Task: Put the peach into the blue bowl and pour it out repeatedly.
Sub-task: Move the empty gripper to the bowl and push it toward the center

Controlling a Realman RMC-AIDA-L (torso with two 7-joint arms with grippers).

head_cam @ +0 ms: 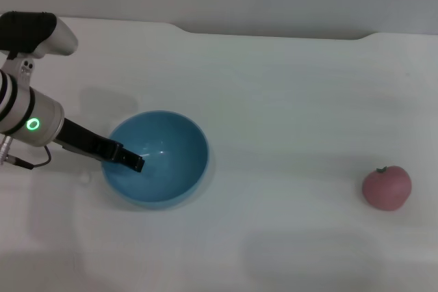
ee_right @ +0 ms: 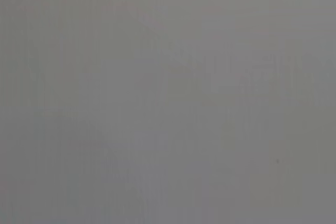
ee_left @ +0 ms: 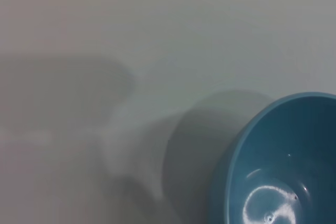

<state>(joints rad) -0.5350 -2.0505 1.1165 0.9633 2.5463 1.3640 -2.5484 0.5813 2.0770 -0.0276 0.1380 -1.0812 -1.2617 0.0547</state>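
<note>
We see the left pincer [head_cam: 130, 161] at the blue bowl's [head_cam: 164, 169] left rim — grip unclear; the peach [head_cam: 387, 187] sits well apart on the bench [head_cam: 287, 100].

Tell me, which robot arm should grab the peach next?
Probably the right. The peach sits far on the robot's right side of the white table, well away from the blue bowl. The left gripper is busy at the bowl's near-left rim. The right arm isn't in view, though.

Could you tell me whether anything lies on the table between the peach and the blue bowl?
Nothing visible does. The peach sits on bare white table toward the robot's right of the blue bowl, whose near-left rim the left end effector is at.
</note>
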